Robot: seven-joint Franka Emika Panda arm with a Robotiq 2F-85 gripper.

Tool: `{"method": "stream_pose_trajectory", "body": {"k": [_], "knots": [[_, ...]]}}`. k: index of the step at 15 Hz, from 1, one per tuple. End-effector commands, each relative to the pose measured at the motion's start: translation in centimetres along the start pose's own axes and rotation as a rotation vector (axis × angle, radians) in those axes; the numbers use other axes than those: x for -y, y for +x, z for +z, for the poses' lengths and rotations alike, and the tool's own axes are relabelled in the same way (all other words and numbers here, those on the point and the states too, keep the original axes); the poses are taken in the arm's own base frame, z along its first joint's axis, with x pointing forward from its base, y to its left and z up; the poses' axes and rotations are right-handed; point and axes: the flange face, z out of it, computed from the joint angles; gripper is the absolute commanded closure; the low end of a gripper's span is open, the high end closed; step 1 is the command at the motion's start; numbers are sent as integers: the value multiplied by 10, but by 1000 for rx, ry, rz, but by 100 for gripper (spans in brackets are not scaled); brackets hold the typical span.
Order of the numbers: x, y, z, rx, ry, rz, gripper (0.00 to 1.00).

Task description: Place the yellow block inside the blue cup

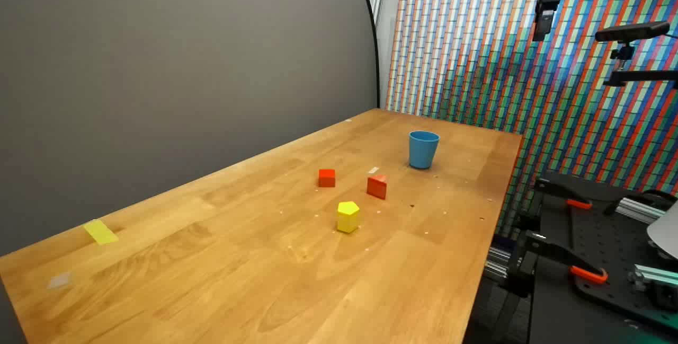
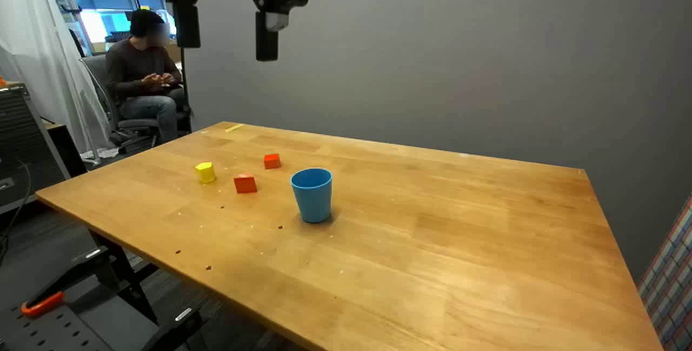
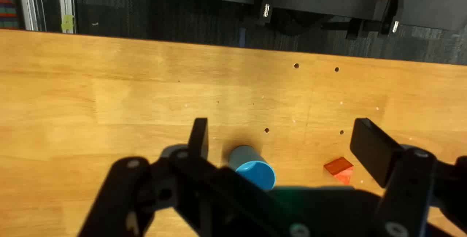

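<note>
Black gripper [image 2: 227, 51] way up top, well higher than the blue cup [image 2: 312, 199], fingers [image 2: 266, 40] spread wide, grip released. Wrist view, lookin' down: cup pokes out btwn the two fingers, partly cut off by the gripper's own body, blue inner wall showing. Cup's upright, mouth up, on the wooden table [image 2: 459, 264]. Near it, btwn cup & the yellow block [image 1: 348, 218], sits a red wedge [image 2: 246, 184], apart from both. And there's the yellow block itself: on the table, outside the cup, five-sided top facing up, farther from the cup than the wedge in both exterior views. A red block [image 2: 272, 161] also near the cup, over on the side toward the grey backdrop [image 2: 432, 59]. Flat yellow strip [image 1: 100, 231] at the table edge, well apart from cup, out past the blocks. Beyond the table from the cup, in an exterior view, a person [image 2: 141, 72] sits, face blurred.
</note>
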Motion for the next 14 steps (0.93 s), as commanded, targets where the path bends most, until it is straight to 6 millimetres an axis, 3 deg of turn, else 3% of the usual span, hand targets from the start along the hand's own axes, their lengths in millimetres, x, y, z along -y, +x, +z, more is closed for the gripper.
{"method": "stream_pose_trajectory", "body": {"k": [1,4,5,10,14], "knots": [[0,0,-2,-2,-1,0,0],[-1,1,-5,-8,-5,1,0],[6,12,-5,1,-15,-23,0],[87,111,16,22,-61,-166,0],[150,188,61,59,-59,-272,0]]}}
